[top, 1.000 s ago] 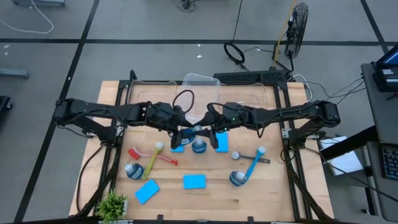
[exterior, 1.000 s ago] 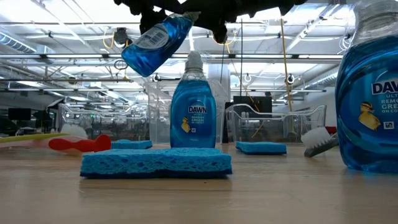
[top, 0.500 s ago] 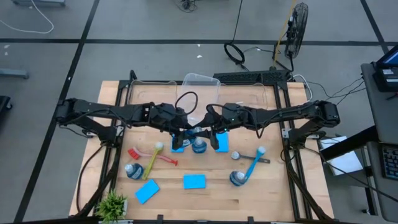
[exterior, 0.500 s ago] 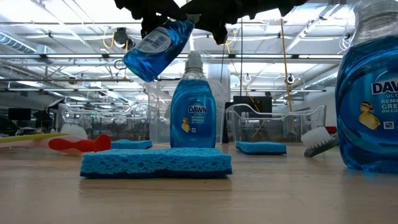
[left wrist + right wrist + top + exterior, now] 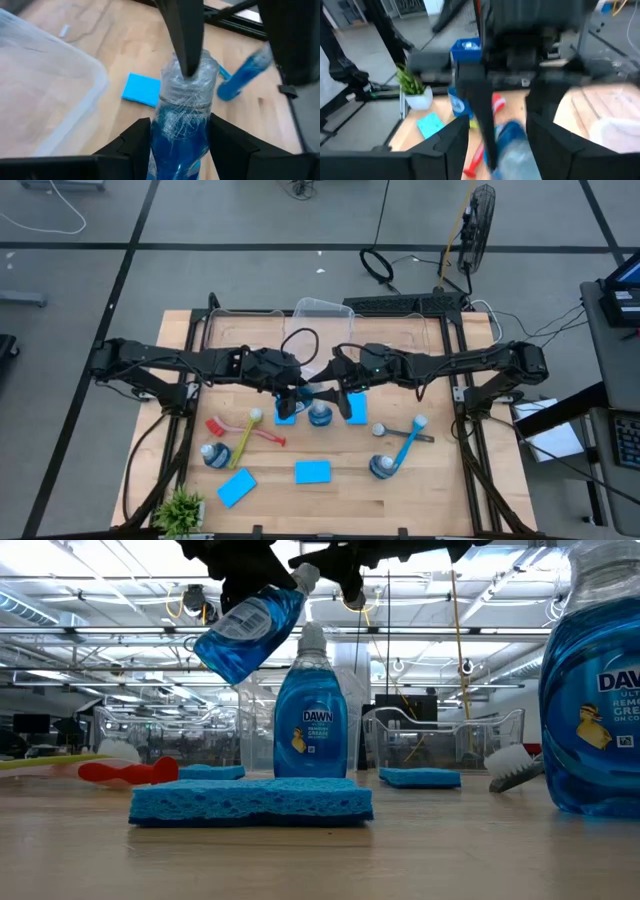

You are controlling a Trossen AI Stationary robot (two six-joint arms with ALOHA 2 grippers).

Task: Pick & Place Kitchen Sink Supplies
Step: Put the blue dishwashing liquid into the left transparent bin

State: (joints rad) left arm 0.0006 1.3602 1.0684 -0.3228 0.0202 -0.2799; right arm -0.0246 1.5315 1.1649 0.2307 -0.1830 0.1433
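Note:
A small blue soap bottle [image 5: 248, 628] hangs tilted in the air over the table's middle, with its pale cap [image 5: 305, 578] uppermost. My left gripper [image 5: 289, 390] is shut on it. My right gripper [image 5: 329, 392] faces it from the right, open. One dark finger [image 5: 186, 35] stands at the cap and the other [image 5: 295, 40] well off to the side. A second bottle [image 5: 311, 725] stands upright on the table below. Blue sponges [image 5: 312, 471], other bottles [image 5: 212, 454] and red [image 5: 262, 432], yellow-green [image 5: 244, 442] and blue [image 5: 405, 446] brushes lie on the table. My left gripper pinches the bottle's body [image 5: 182, 130] just under its shoulder between the two fingers [image 5: 135, 145], coming slanted downward from the table's left. The bottle is lifted clear and tilted, cap end up and toward the right arm. My right gripper has one finger over the cap's top [image 5: 189, 70]; I cannot tell whether it touches.
Clear plastic bins [image 5: 320, 330] stand along the table's far side. A small green potted plant [image 5: 180, 508] sits at the near left corner. Sponges [image 5: 357, 408] lie right under the two grippers. Bare wood shows along the near edge.
The held bottle has shifted slightly toward the table's left and sunk a little with my left gripper. Its cap, earlier hidden among my right gripper's fingers in the low view, now shows clear of them.

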